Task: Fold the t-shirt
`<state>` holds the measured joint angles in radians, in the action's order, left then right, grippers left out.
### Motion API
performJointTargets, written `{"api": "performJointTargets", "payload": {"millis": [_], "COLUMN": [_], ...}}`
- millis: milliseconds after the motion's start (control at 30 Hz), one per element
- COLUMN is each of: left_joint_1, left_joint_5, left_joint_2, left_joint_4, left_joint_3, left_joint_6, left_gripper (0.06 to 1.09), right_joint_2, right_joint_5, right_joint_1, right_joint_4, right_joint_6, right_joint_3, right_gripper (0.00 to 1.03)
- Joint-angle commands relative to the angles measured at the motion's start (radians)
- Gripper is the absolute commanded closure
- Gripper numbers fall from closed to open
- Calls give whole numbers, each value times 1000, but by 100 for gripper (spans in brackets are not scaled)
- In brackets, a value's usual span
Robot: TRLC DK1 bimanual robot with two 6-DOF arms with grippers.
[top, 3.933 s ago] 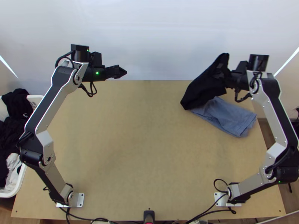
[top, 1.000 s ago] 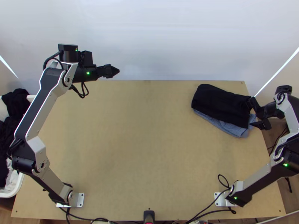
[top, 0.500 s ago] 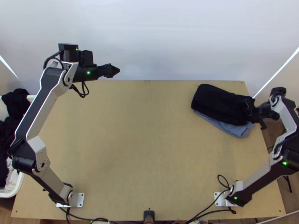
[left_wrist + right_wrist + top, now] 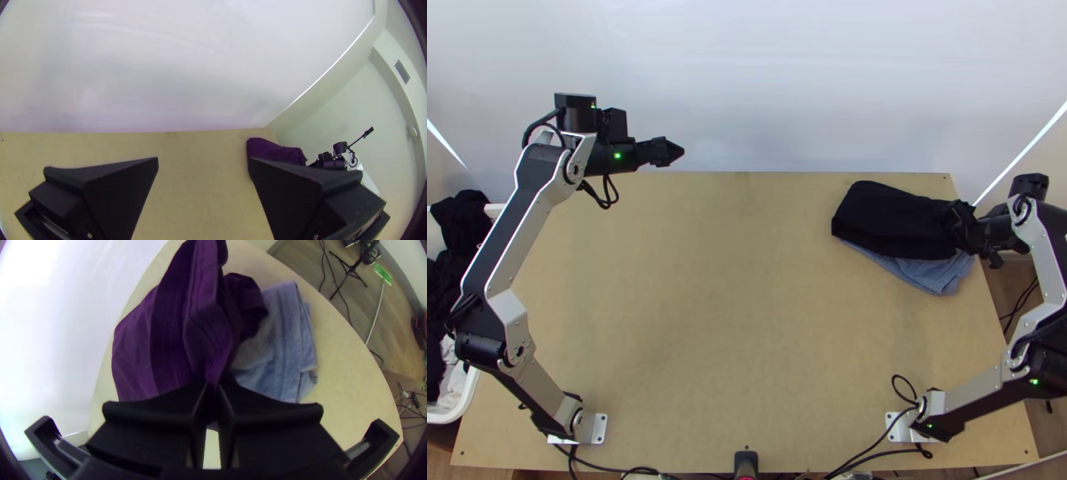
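Note:
In the top view my left gripper (image 4: 677, 151) hangs over the table's far edge at the left; the left wrist view has this gripper (image 4: 203, 164) open, nothing between its fingers. At the far right of the table lies a folded black t-shirt (image 4: 887, 220), partly on top of a folded blue cloth (image 4: 931, 274). My right gripper (image 4: 957, 226) is at the shirt's right end. In the right wrist view this gripper (image 4: 213, 389) is shut on a bunched edge of the shirt (image 4: 138, 351), which looks purple there, with the blue cloth (image 4: 278, 351) beside it.
A white basket (image 4: 471, 392) with black and white clothes stands off the table's left edge. The table's bare wood (image 4: 731, 304) stretches across the middle. Cables (image 4: 875, 454) run along the near edge, beside a small black device (image 4: 745, 462).
The right gripper first left the shirt lying on the blue cloth and moved right, then came back and shut on its right end. The shirt has shifted slightly left. The left arm drew back left earlier.

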<state>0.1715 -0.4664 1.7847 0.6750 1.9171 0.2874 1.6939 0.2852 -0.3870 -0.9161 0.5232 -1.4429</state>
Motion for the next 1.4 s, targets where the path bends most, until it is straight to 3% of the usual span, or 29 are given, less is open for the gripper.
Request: {"api": "performJointTargets", "payload": {"millis": [0,300,700,733,767,867,900,1067,1233,1367], "left_joint_1": [-6,-15,-13,-12,-12,-12,-13,-30,-35,-29], "left_joint_5": [0,0,-6,-6,-6,-6,-6,-9,-18,-18], "left_joint_2": [-1,-10,-5,-5,-5,-8,-8,-13,-11,-4], "left_joint_4": [0,0,0,-2,0,0,0,0,0,0], "left_joint_3": [0,-1,8,8,11,13,13,13,14,26], "left_joint_6": [-2,-5,-5,-5,-4,-4,-4,-7,-7,-5], "left_gripper": [10,10,10,10,10,10,10,10,10,10], "right_joint_2": [-77,-146,-185,-183,-180,-180,-186,-298,-461,-583], "right_joint_5": [-8,-63,-133,-152,-162,-202,-228,-452,-477,-477], "right_joint_1": [36,33,-13,-13,-13,-21,-30,-41,86,278], "right_joint_4": [-36,-116,-59,-29,-10,6,14,164,399,729], "right_joint_6": [4,-2,-23,-23,-23,-25,-34,-123,-284,-456], "right_joint_3": [-14,12,231,262,283,315,317,311,354,530], "right_gripper": [100,100,100,94,80,9,4,4,4,4]}}
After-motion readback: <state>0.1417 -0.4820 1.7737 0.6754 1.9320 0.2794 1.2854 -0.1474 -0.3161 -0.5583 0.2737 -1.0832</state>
